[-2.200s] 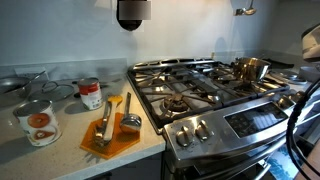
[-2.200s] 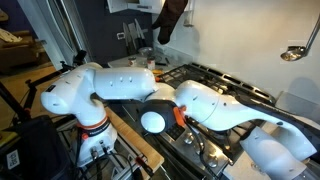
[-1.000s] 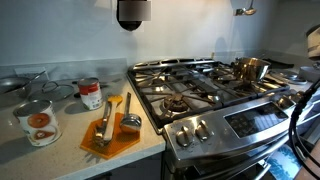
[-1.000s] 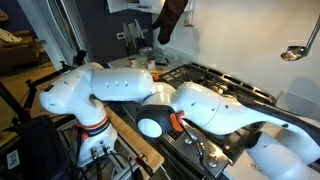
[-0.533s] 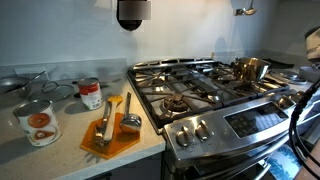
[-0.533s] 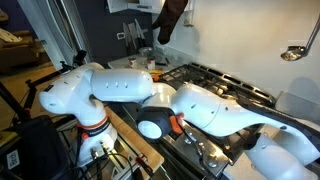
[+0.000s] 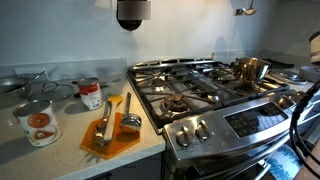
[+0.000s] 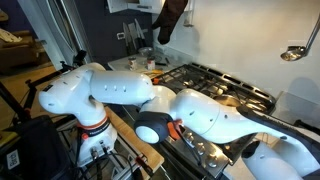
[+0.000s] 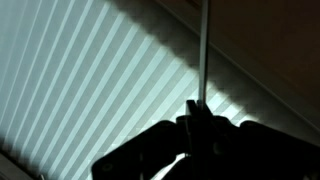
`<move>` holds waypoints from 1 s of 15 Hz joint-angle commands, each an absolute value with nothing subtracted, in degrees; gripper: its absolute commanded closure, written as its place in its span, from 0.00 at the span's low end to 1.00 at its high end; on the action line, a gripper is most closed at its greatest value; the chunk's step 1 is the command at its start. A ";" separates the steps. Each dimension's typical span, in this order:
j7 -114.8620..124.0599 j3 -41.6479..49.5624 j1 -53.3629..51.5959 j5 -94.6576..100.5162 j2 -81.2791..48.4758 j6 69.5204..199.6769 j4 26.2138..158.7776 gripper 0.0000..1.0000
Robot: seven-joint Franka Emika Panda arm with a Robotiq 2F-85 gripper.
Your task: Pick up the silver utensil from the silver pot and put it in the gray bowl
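In the wrist view my gripper (image 9: pixel 199 118) is a dark silhouette, shut on the silver utensil (image 9: pixel 203 50). The utensil's thin straight handle rises from between the fingers toward the top of that view. The silver pot (image 7: pixel 250 68) stands on the back right burner of the stove in an exterior view, with nothing sticking out of it. A shallow gray bowl (image 7: pixel 12 84) seems to sit at the far left of the counter. The gripper itself is out of both exterior views; only my white arm (image 8: pixel 200 110) shows, stretched toward the lower right.
A gas stove (image 7: pixel 200 85) with black grates fills the middle. On the counter are two labelled tin cans (image 7: pixel 38 122), an orange board (image 7: pixel 110 135) with tools, and wire items. A dark oven mitt (image 7: pixel 132 12) hangs above.
The arm's forward links have shifted slightly down and toward the lower right in the exterior view. Pot, cans and board have not moved.
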State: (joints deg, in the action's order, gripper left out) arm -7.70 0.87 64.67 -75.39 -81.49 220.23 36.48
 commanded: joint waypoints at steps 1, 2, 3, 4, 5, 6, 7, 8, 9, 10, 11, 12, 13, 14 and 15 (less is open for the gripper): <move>-5.62 -1.62 66.29 -74.38 -81.85 219.09 36.55 0.99; -5.61 -2.14 66.54 -74.47 -81.74 218.45 36.60 0.99; -5.89 -2.69 66.87 -74.62 -81.44 217.35 36.92 0.99; -5.34 -2.74 67.05 -74.01 -81.73 215.96 36.38 0.99; -5.28 -2.86 67.40 -73.90 -81.54 214.40 36.48 0.99; -5.33 -2.85 67.68 -73.81 -81.31 212.89 36.75 0.99; -5.35 -2.72 67.89 -73.65 -81.17 211.34 37.06 0.99; -4.79 -2.47 68.04 -73.39 -81.32 210.37 36.83 0.99; -3.92 -2.26 68.17 -73.23 -81.56 210.14 36.36 0.99; -3.44 -2.33 68.36 -73.42 -81.46 210.14 36.44 0.99; -2.76 -2.21 68.45 -73.16 -81.68 210.06 36.12 0.99; -2.49 -2.25 68.54 -73.18 -81.64 210.33 36.29 0.99; -2.40 -2.31 68.62 -73.19 -81.55 210.26 36.52 0.99; -2.22 -2.31 68.66 -73.18 -81.60 210.29 36.55 0.99; -2.20 -2.25 68.70 -73.20 -81.65 210.58 36.66 0.99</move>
